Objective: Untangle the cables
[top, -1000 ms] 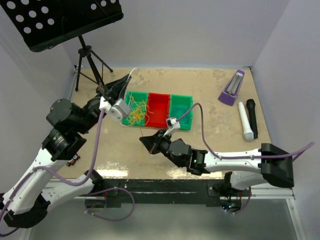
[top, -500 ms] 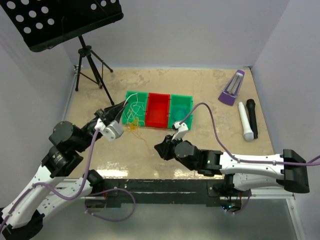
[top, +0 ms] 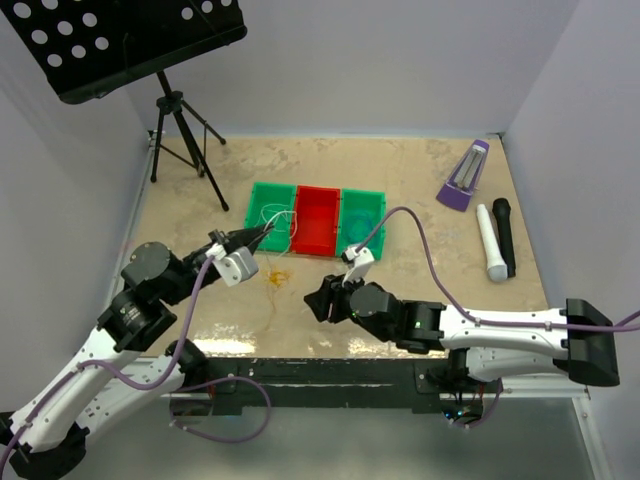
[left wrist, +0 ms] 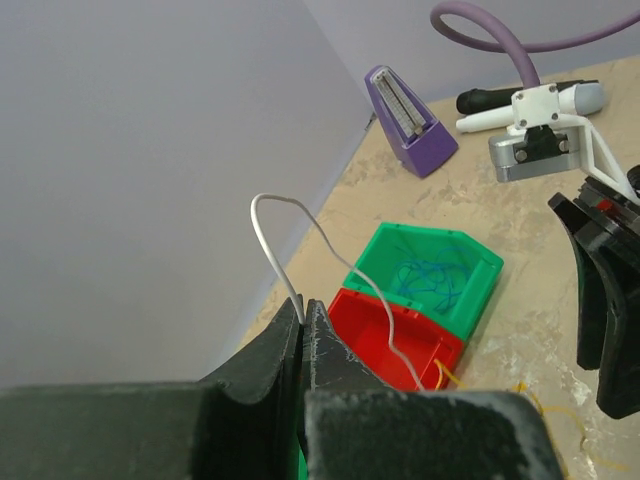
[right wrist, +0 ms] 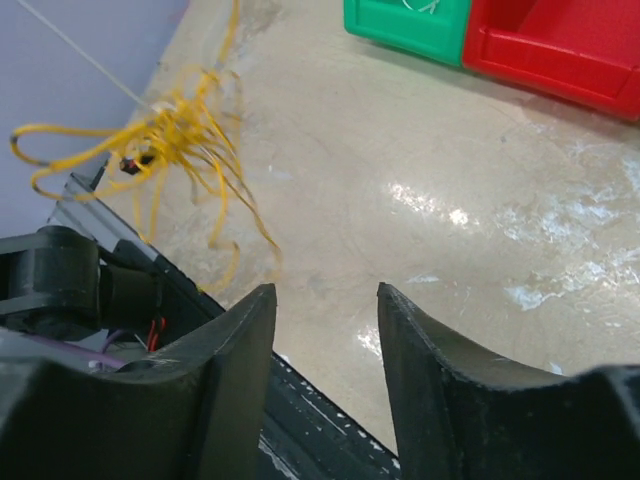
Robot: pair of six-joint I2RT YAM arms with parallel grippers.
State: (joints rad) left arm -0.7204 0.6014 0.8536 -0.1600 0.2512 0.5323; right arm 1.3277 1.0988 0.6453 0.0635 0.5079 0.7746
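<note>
**A:** In the last second the left arm has come down. The yellow cable (top: 277, 276) has come out of the left green bin (top: 260, 200) and is now low over the table (top: 400, 165).

**B:** And the grips?

**A:** The left gripper (left wrist: 303, 318) is pinched tight on the white cable (left wrist: 268, 197). The right gripper (right wrist: 323, 295) has let its jaws part and holds nothing. The blue cable (left wrist: 430, 285) sits in the right green bin (left wrist: 395, 245).

**B:** Risk?

**A:** A thin white strand seems to run into the yellow clump. Pull further and a knot may tighten, or the clump may drag.

**B:** Orientation?

**A:** The white cable runs lengthwise from the jaws toward the bins. The yellow one is a bundle of loops with no clear axis.
</note>
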